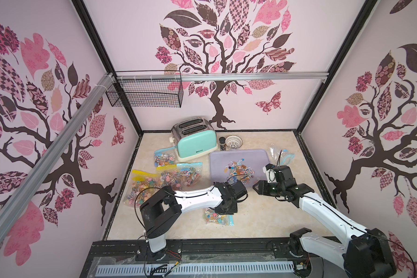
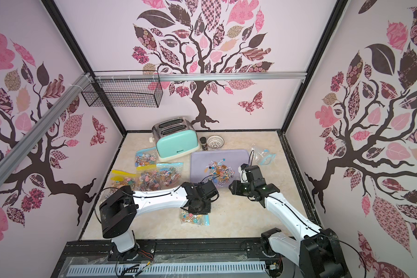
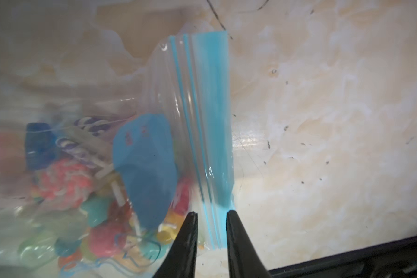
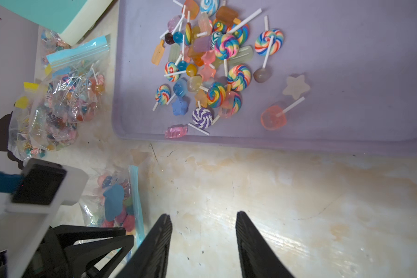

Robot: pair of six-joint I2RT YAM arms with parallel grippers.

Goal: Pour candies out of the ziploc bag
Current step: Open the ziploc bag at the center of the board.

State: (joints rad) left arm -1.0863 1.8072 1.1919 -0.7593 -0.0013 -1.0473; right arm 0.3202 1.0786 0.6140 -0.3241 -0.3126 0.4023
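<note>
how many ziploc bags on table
6 bags: one under the left gripper, one beside the toaster, three overlapping left of the tray, one empty right of it; more may hide.

White links (image 1: 198, 192), black joints (image 1: 159, 211), thin black cables (image 1: 280, 157), tapered black fingers (image 4: 250, 248).

Lab test booth, mock kitchen: alu frame rails (image 1: 226, 77), tree-decal wall panels (image 1: 299, 101), toaster (image 1: 195, 142) on marble-look tabletop (image 1: 263, 216).

candies (image 1: 238, 169) lie on the tray (image 1: 258, 157); a bag (image 1: 218, 218) lies before it, seemingly flat; other bags (image 1: 178, 177) lie left.
</note>
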